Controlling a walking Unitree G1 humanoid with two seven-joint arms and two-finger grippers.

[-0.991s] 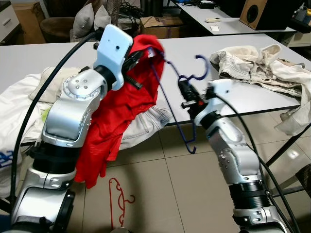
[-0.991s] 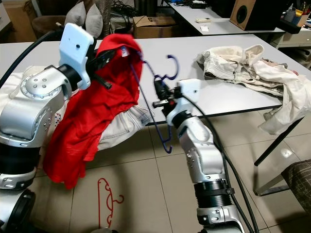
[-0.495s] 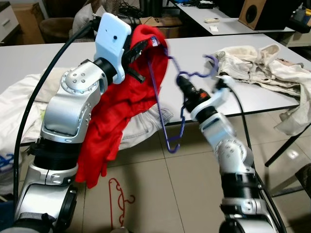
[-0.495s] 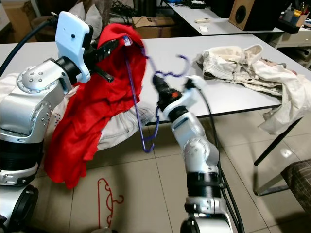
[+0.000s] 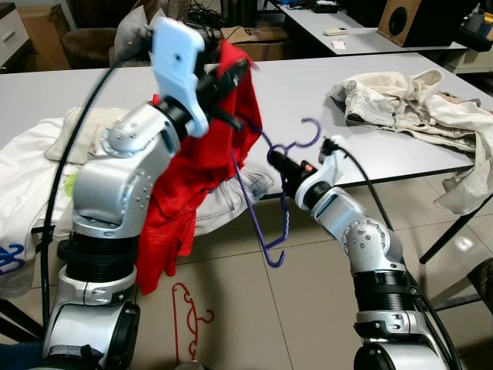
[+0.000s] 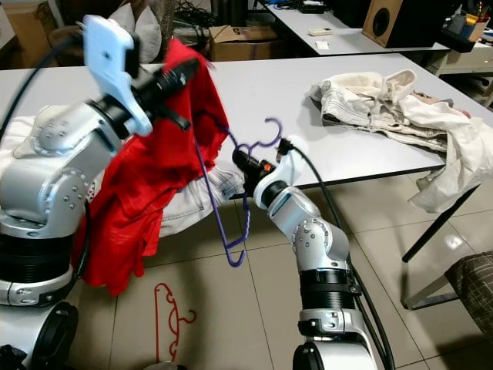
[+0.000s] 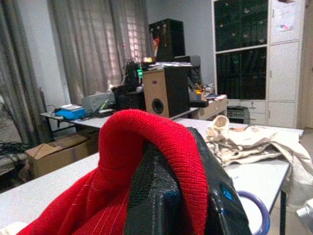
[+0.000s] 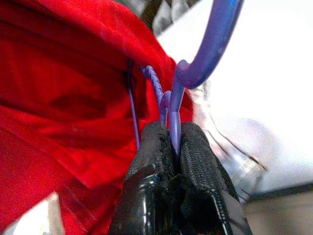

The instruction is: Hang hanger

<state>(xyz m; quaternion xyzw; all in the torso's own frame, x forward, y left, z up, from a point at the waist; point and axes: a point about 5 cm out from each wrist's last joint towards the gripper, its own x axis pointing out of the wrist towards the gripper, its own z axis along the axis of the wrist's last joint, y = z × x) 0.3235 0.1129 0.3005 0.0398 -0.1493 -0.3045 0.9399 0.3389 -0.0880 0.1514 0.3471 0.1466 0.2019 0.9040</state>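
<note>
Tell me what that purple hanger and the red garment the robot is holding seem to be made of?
The purple hanger looks like thin coated wire or moulded plastic: slim, smooth and slightly glossy. Which one, I can't tell. The red garment looks like soft knit fabric, matte, with fine ribbing visible in the left wrist view, and it drapes in loose folds.
</note>
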